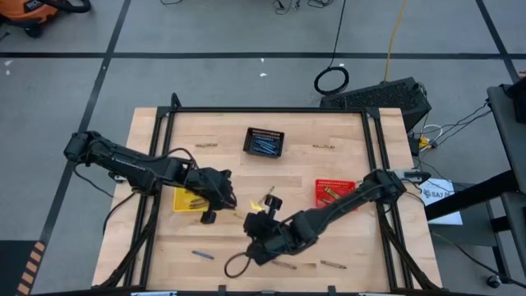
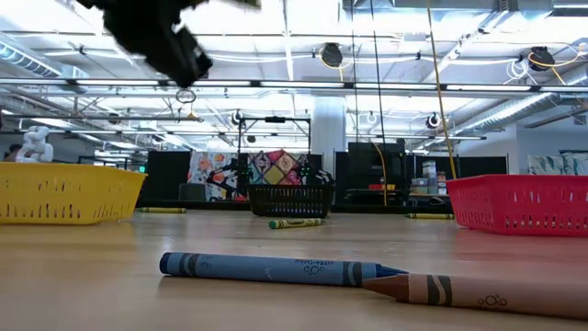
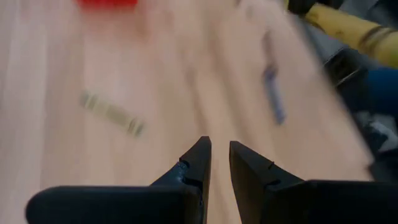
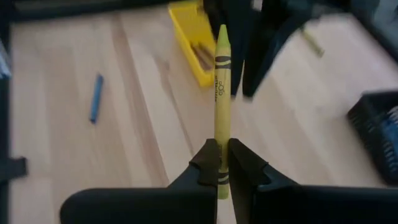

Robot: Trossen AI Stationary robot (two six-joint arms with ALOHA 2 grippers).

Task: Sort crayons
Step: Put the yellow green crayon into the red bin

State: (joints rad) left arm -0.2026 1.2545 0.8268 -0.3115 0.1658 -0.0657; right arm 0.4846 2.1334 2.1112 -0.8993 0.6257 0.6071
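Here the right pincer (image 4: 222, 163) is clenched on a yellow crayon (image 4: 221, 99), gripping it near one end so that most of its length juts out past the fingertips, over the middle of the table (image 1: 345, 131) toward its near side. The left pincer (image 3: 220, 155) hovers just beside the yellow basket (image 1: 187, 200) at the table's left; its fingers stand a little apart with nothing between them, so it is released. In the right wrist view the yellow basket (image 4: 194, 42) lies straight beyond the held crayon's tip and already has a few sticks lying in it, which suggests the step in hand is to carry this one to the left pincer and hand it over. To do it well, I would keep the grip firm while travelling, since a long overhang can swing or slip, bring the tip between the left pincer's open fingers and not against them, and wait for them to close before letting go so the stick does not fall. The left arm sits close to that basket, so the approach should meet its pincer, which takes the crayon. Other crayons remain loose: a blue crayon (image 1: 202, 255) near the left near edge, a tan crayon (image 1: 333, 265) at the near right, and olive ones along the far side flanking the black basket (image 1: 264, 141), which holds blue sticks; the red basket (image 1: 335, 194) at the right holds at least one.
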